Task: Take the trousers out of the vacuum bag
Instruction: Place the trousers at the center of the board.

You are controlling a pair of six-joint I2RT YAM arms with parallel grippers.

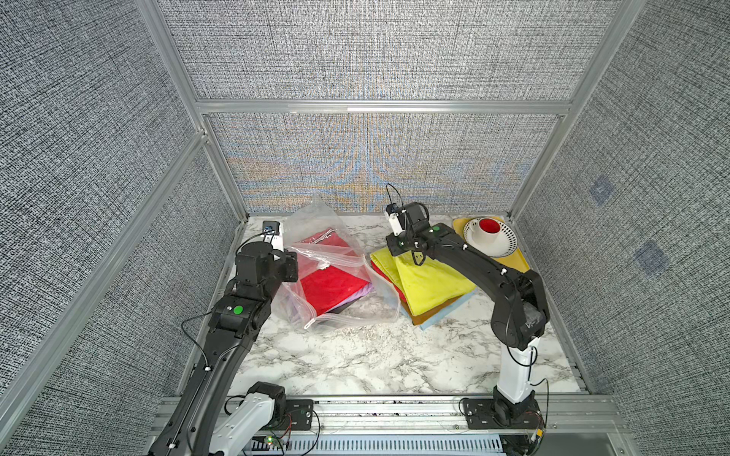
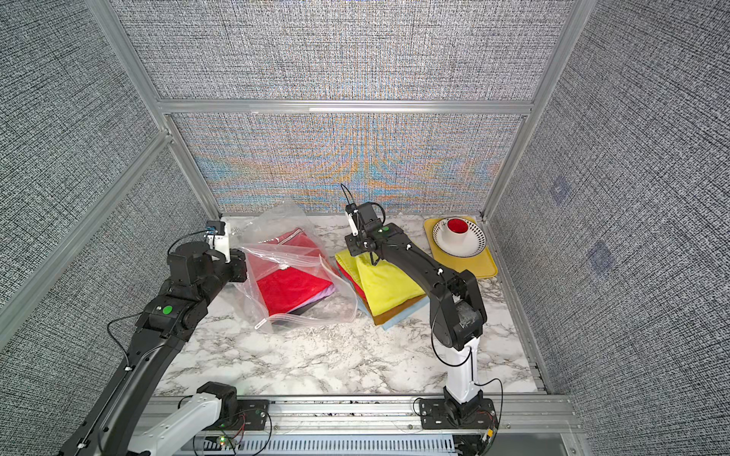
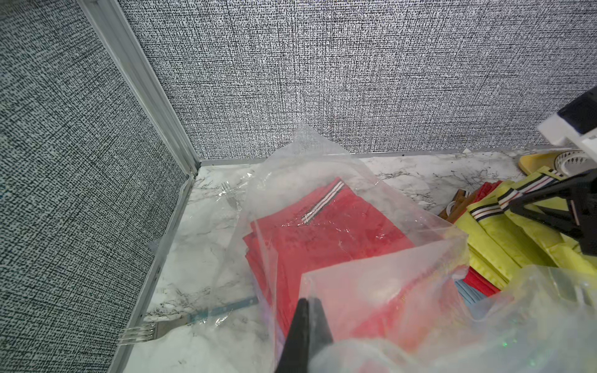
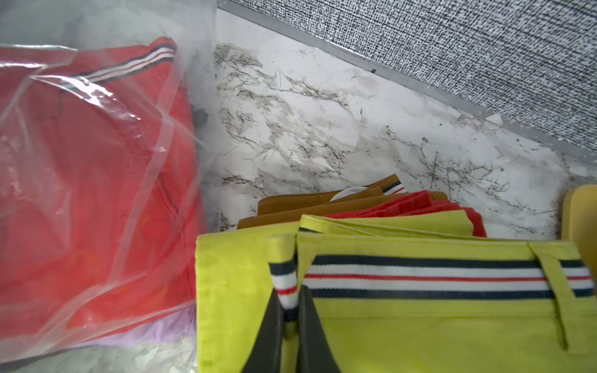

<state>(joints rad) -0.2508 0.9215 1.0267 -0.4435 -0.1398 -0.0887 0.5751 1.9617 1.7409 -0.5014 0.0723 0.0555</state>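
Left tool (image 3: 305,310) is clenched on the bag (image 1: 316,225) lip, apparently anchoring it with the mouth open; right tool (image 4: 290,300) grips the yellow trousers (image 1: 430,284) by the waistband atop the pile (image 1: 424,316) on the desk (image 1: 375,355) just beside the bag, in which red trousers (image 1: 332,284) lie.

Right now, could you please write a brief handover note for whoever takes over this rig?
The left gripper has its jaws shut on the vacuum bag.
The right gripper has its jaws shut on the yellow trousers, at the striped waistband.
Done: yellow, mustard trousers and light blue trousers are stacked beside the bag.
Left: red trousers and lilac trousers are inside it.
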